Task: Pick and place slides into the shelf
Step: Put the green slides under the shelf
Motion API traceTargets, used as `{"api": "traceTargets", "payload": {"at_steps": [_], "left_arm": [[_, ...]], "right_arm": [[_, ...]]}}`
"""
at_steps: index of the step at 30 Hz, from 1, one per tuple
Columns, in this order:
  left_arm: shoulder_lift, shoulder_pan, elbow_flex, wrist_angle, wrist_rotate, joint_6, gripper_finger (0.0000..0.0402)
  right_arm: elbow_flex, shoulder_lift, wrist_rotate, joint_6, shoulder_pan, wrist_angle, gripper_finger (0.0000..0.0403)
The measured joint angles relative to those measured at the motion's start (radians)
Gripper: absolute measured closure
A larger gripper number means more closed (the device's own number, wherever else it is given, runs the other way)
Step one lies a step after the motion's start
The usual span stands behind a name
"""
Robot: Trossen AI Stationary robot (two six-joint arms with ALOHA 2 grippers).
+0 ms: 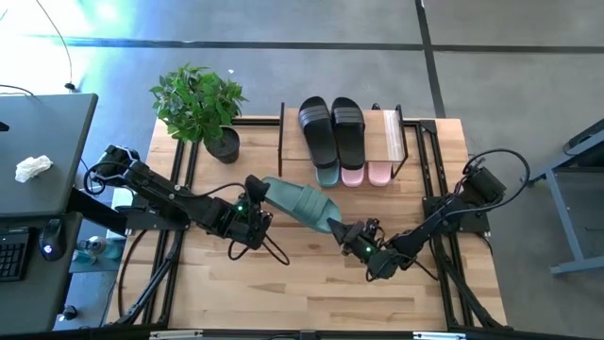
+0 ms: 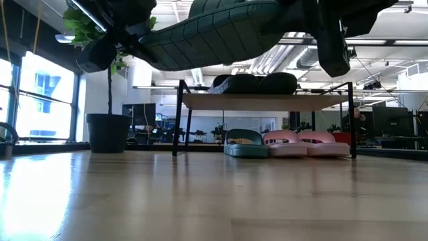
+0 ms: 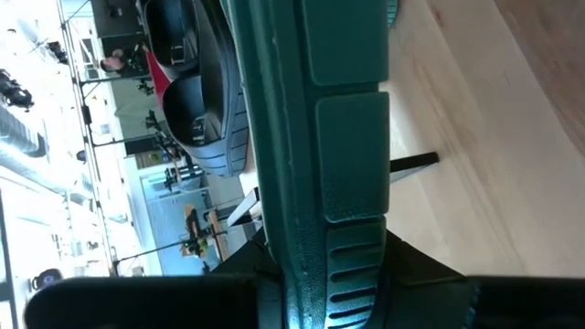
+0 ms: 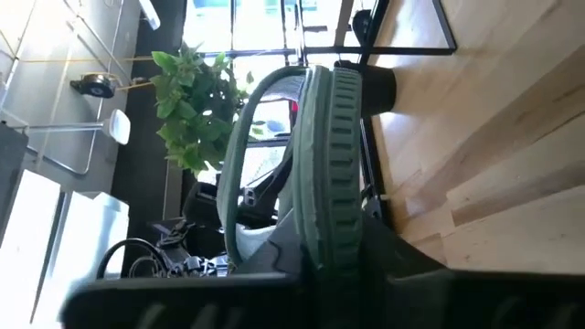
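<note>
A dark green slide (image 1: 300,202) hangs in the air above the middle of the slatted wooden table (image 1: 311,293), held at both ends — the left gripper (image 1: 253,210) is clenched on its heel end and the right gripper (image 1: 357,232) is clamped on its toe end. In the low view the sandal's ribbed sole (image 2: 214,30) fills the upper part of the scene, well clear of the tabletop, tilted with one end lower than the other. The left wrist view looks straight along the sole's grooved tread (image 3: 320,183), with that arm's dark fingers (image 3: 137,306) closed against it; the right wrist view shows the slide edge-on, its wide strap (image 4: 251,137) arching off to one side, gripped between that arm's fingers (image 4: 411,274).

The shelf (image 1: 389,132) stands at the far edge of the table, its light wood top board carried on a thin black frame. Two black slides (image 1: 330,127) lie side by side on the top board. Beneath it, on the tabletop, sit three more sandals in a row — the other dark green slide (image 2: 245,142) on the left as the low view shows it, then two pale pink slides (image 2: 306,142) touching each other beside it.

A potted plant (image 1: 200,104) in a dark pot stands just beside the shelf, at the table's far left corner.
</note>
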Motion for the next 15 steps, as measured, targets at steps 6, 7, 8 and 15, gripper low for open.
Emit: {"api": "traceTargets", "payload": {"at_steps": [6,7,8,15], "left_arm": [[0.0,0.0,0.0,-0.009,0.027,-0.026,0.0326],[-0.002,0.0,0.0,-0.012,0.034,-0.05,0.0303],[-0.002,-0.001,0.006,-0.022,0.048,-0.081,0.0278],[-0.002,-0.002,0.15,-0.308,0.258,-0.346,0.0129]], "right_arm": [[0.0,0.0,-0.004,-0.041,0.0,-0.006,0.039],[0.0,0.0,-0.005,-0.056,0.0,-0.008,0.0393],[0.0,0.0,-0.008,-0.071,0.001,-0.01,0.0394],[0.0,0.0,-0.003,-0.077,0.035,-0.091,0.0394]]}}
